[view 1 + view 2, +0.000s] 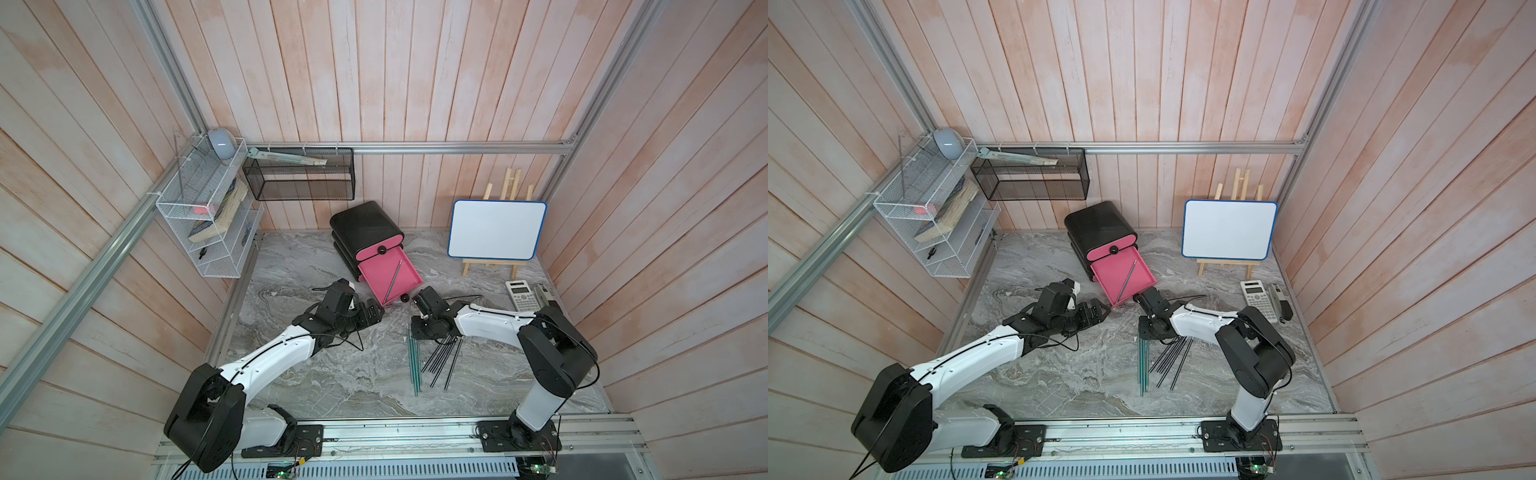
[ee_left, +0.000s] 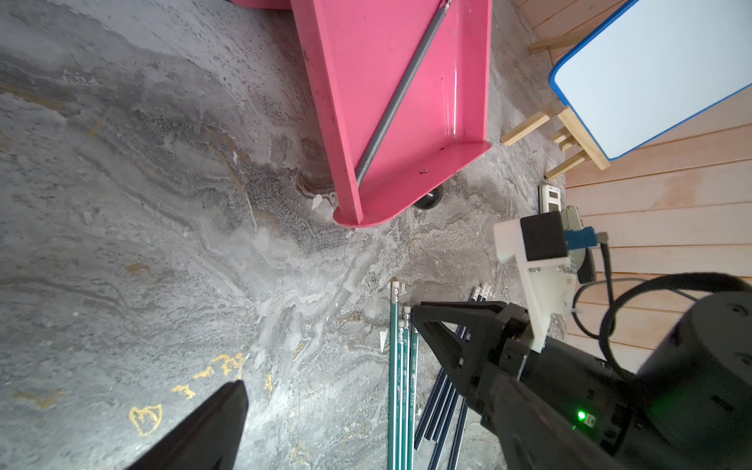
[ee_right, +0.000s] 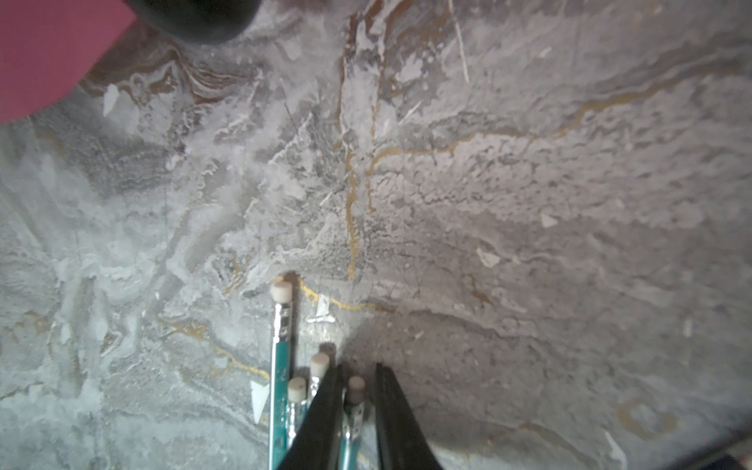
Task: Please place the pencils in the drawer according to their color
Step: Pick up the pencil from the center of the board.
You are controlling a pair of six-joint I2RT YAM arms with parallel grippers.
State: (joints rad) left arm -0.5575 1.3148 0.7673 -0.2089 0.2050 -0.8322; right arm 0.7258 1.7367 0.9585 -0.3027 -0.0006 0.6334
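Right claw (image 3: 358,366) is down on the desk (image 1: 332,374), at the eraser ends of the teal pencils (image 1: 414,365). Jaws narrowly apart, astride one teal pencil (image 3: 352,415); a sliver of gap shows on one side, so not clamped. Three more teal ones lie just beside it. Black pencils (image 1: 444,361) fan out alongside on the desk. White print runs along the teal barrels, too small to read. Cabinet (image 1: 361,226) sits at the back of the desk. One pink drawer (image 1: 376,276) is pulled out, with a grey pencil (image 1: 392,281) lying diagonally inside. Left claw (image 1: 378,312) hovers near the drawer's front corner, jaws apart, empty.
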